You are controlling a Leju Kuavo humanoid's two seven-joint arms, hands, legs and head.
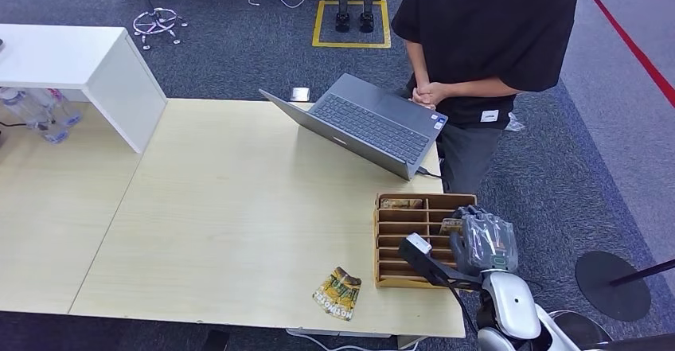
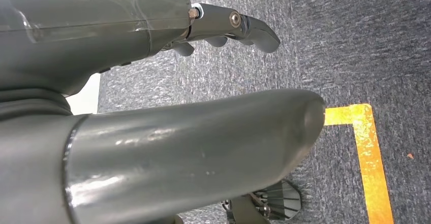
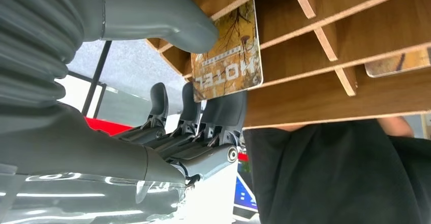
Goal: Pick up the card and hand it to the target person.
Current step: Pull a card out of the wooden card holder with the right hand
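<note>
Fingers first: from the head view, your right hand (image 1: pixel 485 242) sits at the far-right end of the wooden slotted rack (image 1: pixel 390 243), its fingers curled toward a card (image 1: pixel 451 225) standing in one of the slots. Two more cards (image 1: pixel 337 293) lie loose on the table (image 1: pixel 223 208), well to the left of those fingers, and the person (image 1: pixel 485 40) waits beyond the laptop (image 1: pixel 362 124), hands clasped.

Your left hand (image 2: pixel 152 148) hangs over grey carpet, fingers (image 2: pixel 239 28) apart, grasping nothing.

At the right wrist, the thumb (image 3: pixel 167 16) presses one face of the card (image 3: pixel 228 56) while the dark fingers (image 3: pixel 203 112) close behind its lower edge (a pinch, it seems, though contact on the hidden face isn't clear). The card is still inside its slot. Pull at an angle and I'd expect it to catch on the dividers, slip from a thin pinch, or drag the whole rack along.
</note>
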